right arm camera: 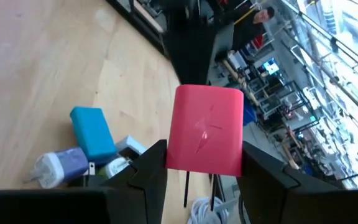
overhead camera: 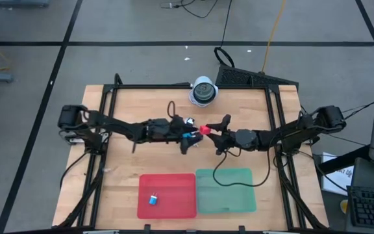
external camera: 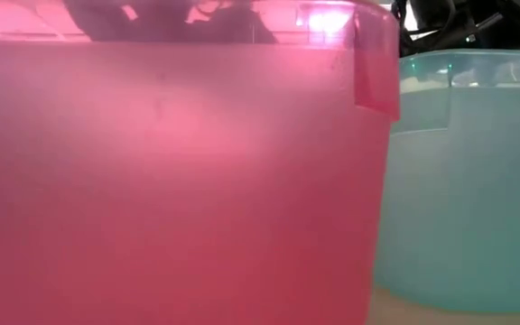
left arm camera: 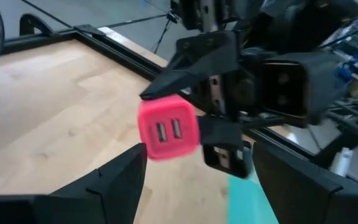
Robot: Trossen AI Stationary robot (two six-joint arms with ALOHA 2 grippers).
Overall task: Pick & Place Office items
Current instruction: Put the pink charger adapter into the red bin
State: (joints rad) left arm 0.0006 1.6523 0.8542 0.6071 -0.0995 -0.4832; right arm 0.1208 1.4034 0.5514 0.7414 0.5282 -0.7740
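A small red cube [overhead camera: 204, 129] with two USB ports on one face [left arm camera: 168, 132] hangs above the table's middle, with my right gripper [overhead camera: 214, 129] shut on it. My left gripper [left arm camera: 197, 180] faces it from the table's left, open, its fingers standing wide on either side of the cube and short of it. A teal block [right arm camera: 92, 134] and a white-and-lilac piece [right arm camera: 58, 167] lie on the wood below. Another blue piece [overhead camera: 153, 199] lies in the red tray [overhead camera: 174, 208]. My right gripper pinches the red cube by two opposite sides [right arm camera: 174, 155] between its two fingers [left arm camera: 188, 68]. The fingers come level from the table's right. The cube is lifted clear of the table, its port face turned toward my left gripper.
A green tray [overhead camera: 239, 201] sits beside the red one at the near edge; both tray walls [external camera: 170, 181] fill the low view. A round white-and-grey domed object [overhead camera: 204, 91] stands at the far edge. A black frame [overhead camera: 274, 123] borders the wood. People show in the room beyond [right arm camera: 263, 15].
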